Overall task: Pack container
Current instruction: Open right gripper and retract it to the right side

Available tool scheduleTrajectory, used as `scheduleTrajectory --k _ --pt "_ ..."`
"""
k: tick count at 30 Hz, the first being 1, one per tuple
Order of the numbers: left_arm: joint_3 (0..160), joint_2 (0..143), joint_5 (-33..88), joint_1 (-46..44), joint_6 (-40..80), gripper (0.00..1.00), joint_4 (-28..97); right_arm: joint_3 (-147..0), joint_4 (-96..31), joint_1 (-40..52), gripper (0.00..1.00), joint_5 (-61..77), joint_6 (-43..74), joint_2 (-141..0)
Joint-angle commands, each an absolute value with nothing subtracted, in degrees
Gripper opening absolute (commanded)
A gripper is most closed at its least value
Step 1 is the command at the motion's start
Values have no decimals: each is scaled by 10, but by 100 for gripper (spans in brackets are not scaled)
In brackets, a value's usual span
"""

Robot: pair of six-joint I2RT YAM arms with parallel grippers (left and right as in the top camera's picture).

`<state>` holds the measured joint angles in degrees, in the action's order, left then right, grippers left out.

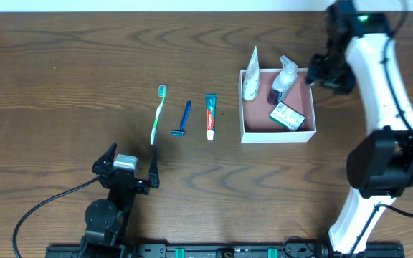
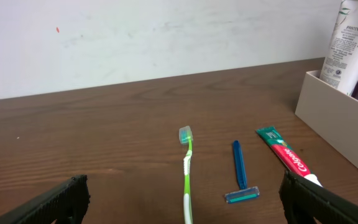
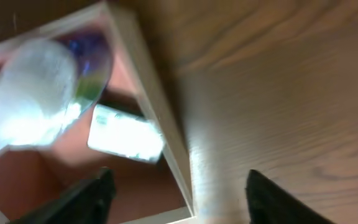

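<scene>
The container point(image 1: 278, 136), a square white box with a pink inside, holds a white tube point(image 1: 251, 79), a clear bottle point(image 1: 284, 77) and a green-and-white packet point(image 1: 287, 115). My right gripper point(image 1: 325, 70) hovers at its far right corner, open and holding nothing. In the right wrist view its jaws point(image 3: 179, 193) straddle the container wall point(image 3: 148, 93), with the bottle point(image 3: 36, 93) and packet point(image 3: 126, 134) to the left. A green toothbrush point(image 1: 158, 113), blue razor point(image 1: 183, 119) and red toothpaste tube point(image 1: 210, 116) lie left of the container. My left gripper point(image 1: 131, 166) hovers open, near the table's front edge.
The left wrist view looks along the table at the toothbrush point(image 2: 187, 168), razor point(image 2: 239, 174) and toothpaste point(image 2: 284, 155), with the container's side wall point(image 2: 340, 124) and white tube point(image 2: 347, 43) at right. A black cable point(image 1: 41, 208) trails at front left.
</scene>
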<state>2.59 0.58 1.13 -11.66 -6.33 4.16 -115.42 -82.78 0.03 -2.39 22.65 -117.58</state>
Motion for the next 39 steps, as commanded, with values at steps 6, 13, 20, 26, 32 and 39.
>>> scheduleTrajectory --k 6,13,20,26,32,39 --pt "8 3 11 -113 -73 98 50 -1173 -830 -109 99 -36 342 -1144" --pt "8 3 11 -113 -73 98 50 -1123 -805 -158 99 -94 476 -1144" --pt "8 3 11 -113 -73 98 50 -1040 -728 -184 99 -120 500 -1145" --pt "8 3 11 -113 -73 98 50 -948 -655 -188 99 -101 502 -1145" --pt "8 3 11 -113 -73 98 50 -899 -635 -188 99 -101 502 -1145" --pt "8 3 18 -113 -40 98 47 -887 -634 -188 99 -98 503 -1144"
